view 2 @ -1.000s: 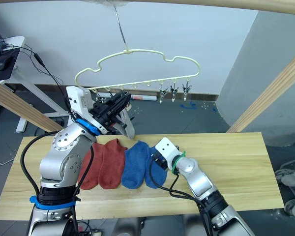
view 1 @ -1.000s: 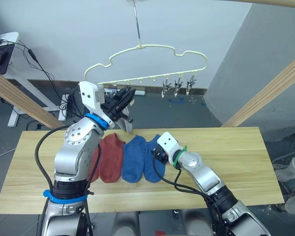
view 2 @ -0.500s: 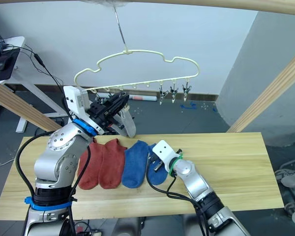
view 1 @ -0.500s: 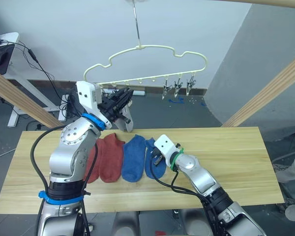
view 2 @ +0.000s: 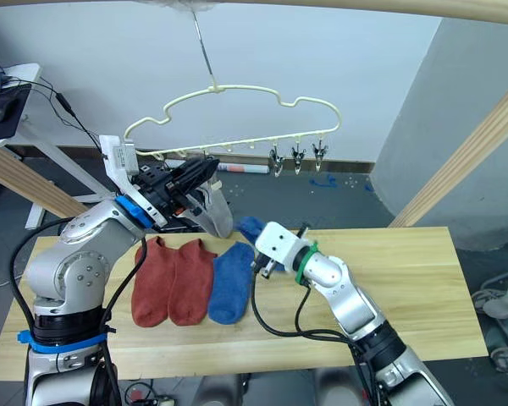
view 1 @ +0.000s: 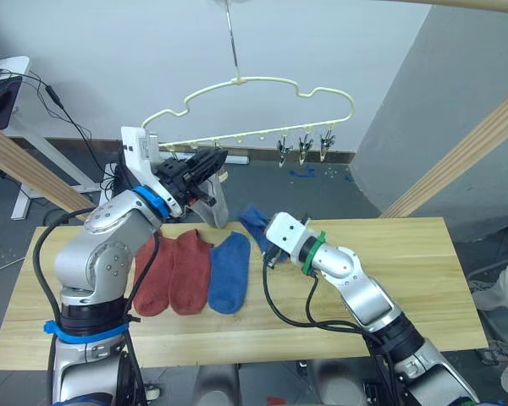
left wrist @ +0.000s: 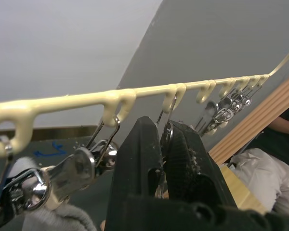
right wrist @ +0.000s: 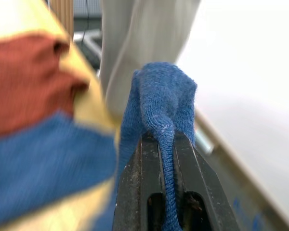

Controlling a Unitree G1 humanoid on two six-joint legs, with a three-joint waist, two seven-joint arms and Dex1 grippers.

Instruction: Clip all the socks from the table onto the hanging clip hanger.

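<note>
From the head views, my right gripper [view 1: 262,239] lifts a blue sock [view 1: 254,222] off the table [view 1: 406,262], pinched tight in its fingers. In the left wrist view, my left gripper [left wrist: 167,144] seems clamped on a clip [left wrist: 163,127] of the clip hanger [view 1: 262,85]. Next: feed the sock's edge into it.

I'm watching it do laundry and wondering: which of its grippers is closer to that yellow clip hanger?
The left. The left gripper is up at the clip hanger, its fingers shut on a clip on the bottom rail. The right gripper is lower, just above the table, pinching a blue sock.
</note>
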